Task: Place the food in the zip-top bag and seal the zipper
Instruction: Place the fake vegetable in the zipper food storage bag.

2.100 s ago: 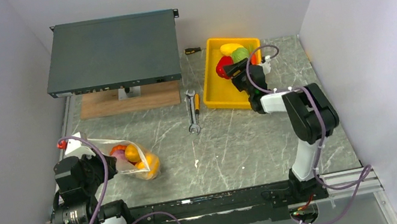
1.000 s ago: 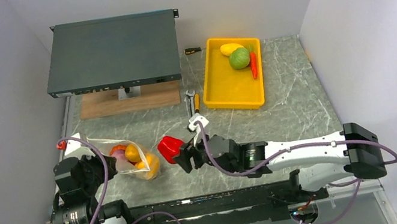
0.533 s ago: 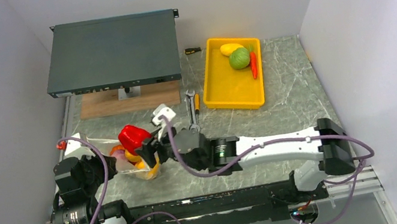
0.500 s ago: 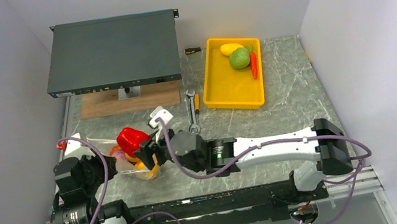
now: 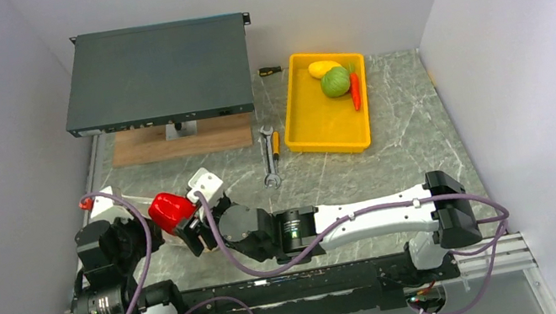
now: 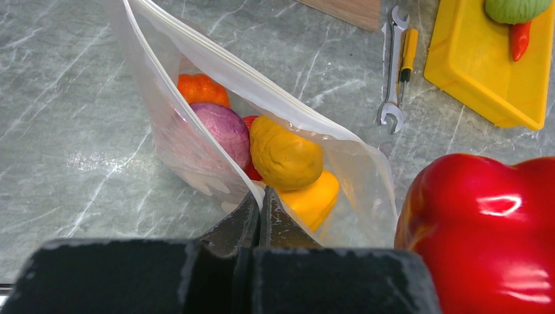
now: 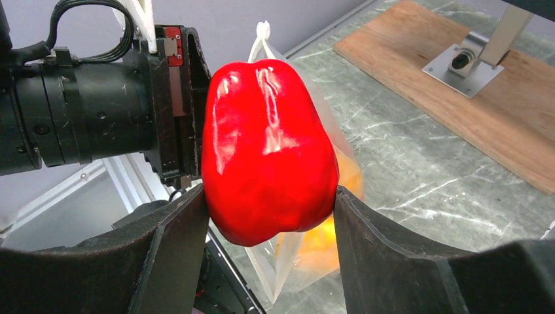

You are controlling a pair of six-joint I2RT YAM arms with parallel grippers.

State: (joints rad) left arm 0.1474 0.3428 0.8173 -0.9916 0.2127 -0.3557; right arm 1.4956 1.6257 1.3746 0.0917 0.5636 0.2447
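One pepper (image 7: 268, 150) in right claw (image 7: 268, 204)

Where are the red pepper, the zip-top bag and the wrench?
red pepper (image 7: 268, 150), right wrist view, glossy front face.
zip-top bag (image 6: 186, 154), left wrist view, near clear wall.
wrench (image 6: 392, 72), left wrist view, middle of shank.

from the right wrist, the red pepper (image 7: 268, 150) held in the right pincer (image 7: 268, 199) covers most of the zip-top bag (image 7: 294, 265) behind it; the food (image 7: 317, 239) inside is an orange blur. from the left wrist, the pepper runs off frame right of the left pincer (image 6: 260, 209), whose tips hide the bag's near edge.
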